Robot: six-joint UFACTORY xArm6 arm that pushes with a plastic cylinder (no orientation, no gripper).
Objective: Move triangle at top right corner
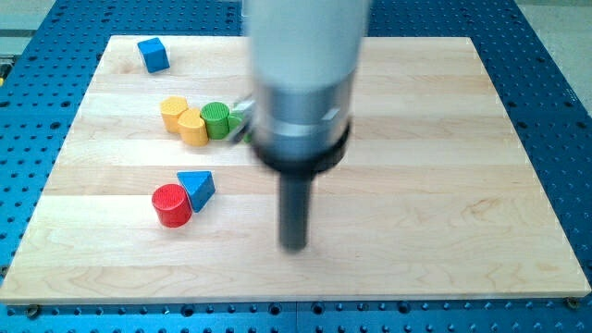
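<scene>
A blue triangle block [198, 188] lies at the board's lower left, touching a red cylinder [172, 204] on its left. My tip [294, 246] rests on the board to the right of the blue triangle and a little lower, about a hundred pixels from it, touching no block. A blue cube [153, 54] sits at the top left. A yellow block [183, 118], shaped like two joined cylinders, lies beside a green cylinder [216, 119]. Another green block [241, 121] is mostly hidden behind my arm.
The wooden board [444, 185] lies on a blue perforated table [555, 55]. My arm's wide grey body [303, 74] blocks the top middle of the view.
</scene>
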